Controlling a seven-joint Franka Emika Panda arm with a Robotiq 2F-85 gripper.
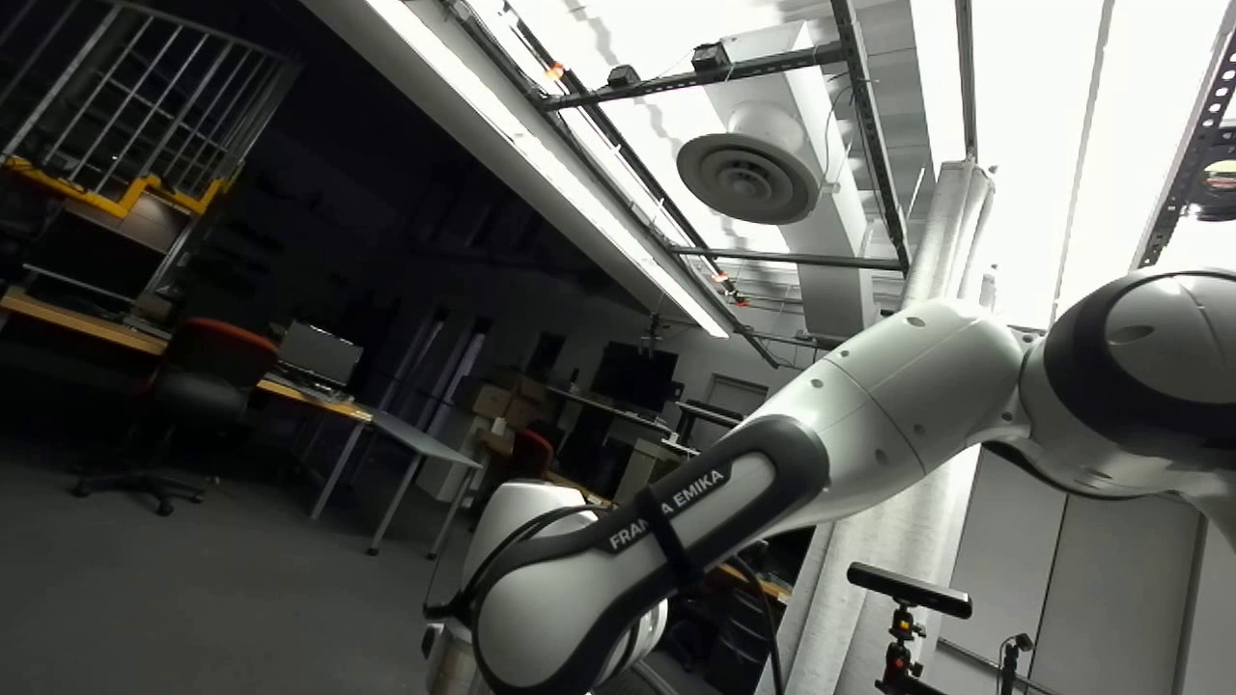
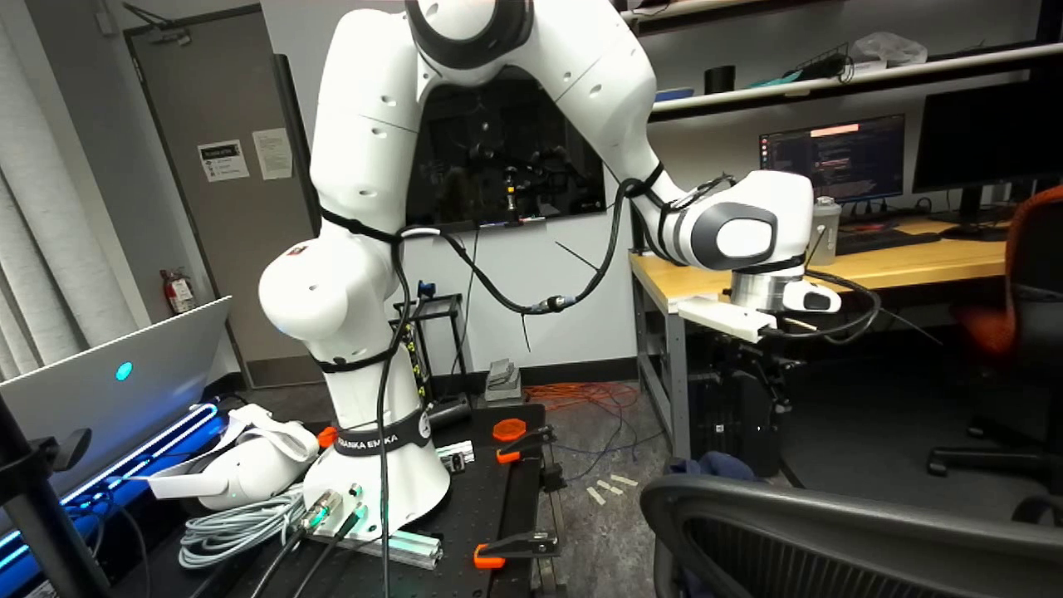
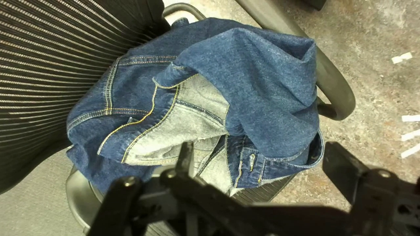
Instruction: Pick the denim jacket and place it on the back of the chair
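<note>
The blue denim jacket with yellow stitching (image 3: 269, 85) is lying in a loose heap on the seat (image 3: 272, 191) of the dark office chair with a ribbed mesh backrest (image 3: 55, 78). The pale inner cloth (image 3: 183, 124) is showing in the middle of it. A smooth grey armrest (image 3: 338, 91) goes along one side, and the jacket hides a part of it; whether the two are touching, I cannot tell from here.

Above the jacket is the black metal two-finger gripper (image 3: 259, 157). Its fingers (image 3: 186, 159) stand wide apart, and in the space between them I see, at a lower level, the folds of the denim and a small buttonhole (image 3: 252, 161). In an exterior view the gripper hangs higher than the jacket, of which only a small piece appears beyond the top edge of the chair.

The white jointed arm with dark grey covers (image 2: 365, 149) reaches across in both exterior views. Its base (image 2: 399, 490) is standing on a black perforated table (image 2: 477, 498), near a white headset with a strap (image 2: 257, 473) and a coil of grey cable (image 2: 212, 540). On the mottled floor (image 3: 370, 65) beside the chair I notice several short white strips (image 3: 411, 136).
</note>
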